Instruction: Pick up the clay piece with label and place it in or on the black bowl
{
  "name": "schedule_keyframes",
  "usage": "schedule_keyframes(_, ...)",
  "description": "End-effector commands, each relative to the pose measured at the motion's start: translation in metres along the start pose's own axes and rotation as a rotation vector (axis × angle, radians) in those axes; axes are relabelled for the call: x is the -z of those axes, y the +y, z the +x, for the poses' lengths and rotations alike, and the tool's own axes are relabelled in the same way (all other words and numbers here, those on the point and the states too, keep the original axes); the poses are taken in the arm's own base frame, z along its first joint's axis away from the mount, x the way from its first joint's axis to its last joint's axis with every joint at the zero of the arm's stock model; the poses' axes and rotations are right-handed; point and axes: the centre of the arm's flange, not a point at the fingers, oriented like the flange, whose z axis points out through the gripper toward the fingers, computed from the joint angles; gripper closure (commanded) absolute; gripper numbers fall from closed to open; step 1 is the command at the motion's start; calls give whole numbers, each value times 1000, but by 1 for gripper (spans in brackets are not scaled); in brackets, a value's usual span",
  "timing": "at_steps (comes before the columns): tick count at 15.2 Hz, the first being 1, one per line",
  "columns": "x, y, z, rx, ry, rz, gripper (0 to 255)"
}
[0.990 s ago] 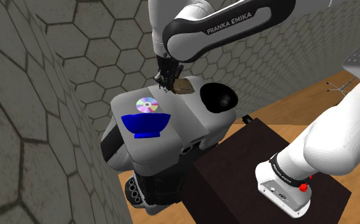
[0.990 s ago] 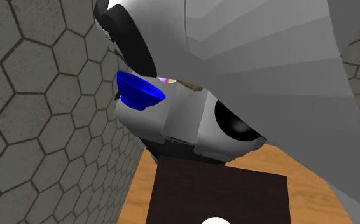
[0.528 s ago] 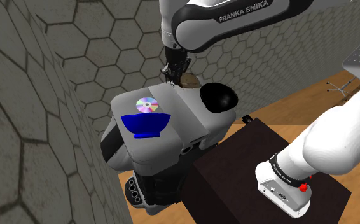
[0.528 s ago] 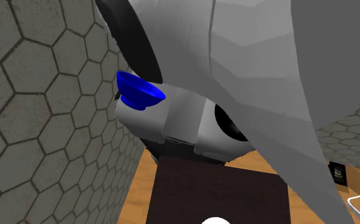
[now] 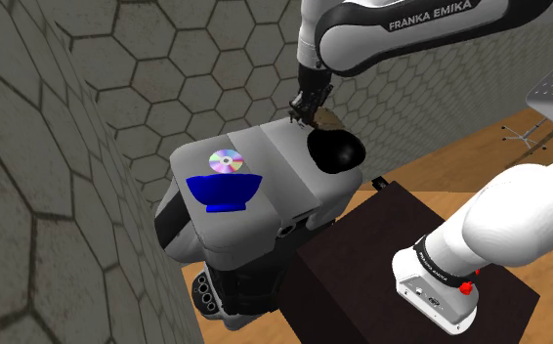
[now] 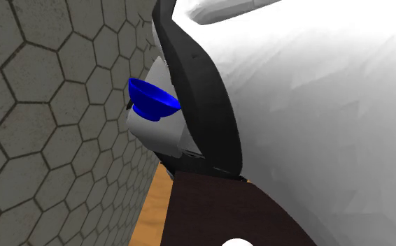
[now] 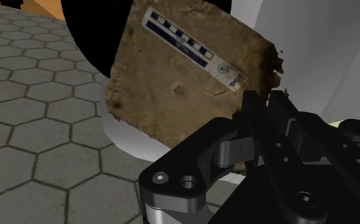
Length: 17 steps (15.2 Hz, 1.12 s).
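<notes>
Hexagon-tiled grey walls all round. White Franka arm entering from the shoulder view's upper right. Grey unit top at frame centre. Black bowl at its right edge, blue bowl at lower left, CD just above the blue bowl. Gripper clamped on one edge of the brown clay piece with white-and-blue label, held clear of the top, just over the black bowl's rim.

Rough, matt brown clay piece with a smooth label; black bowl glossy; disc shiny, iridescent.
</notes>
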Motion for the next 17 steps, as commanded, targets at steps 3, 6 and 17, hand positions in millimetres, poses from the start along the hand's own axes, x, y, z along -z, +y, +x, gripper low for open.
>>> schedule_keyframes(3,1,47,-28,1,0,1,255)
schedule_keyframes(6,-5,74,-43,1,0,1,255)
schedule_keyframes(17,-62,66,-44,1,0,1,255)
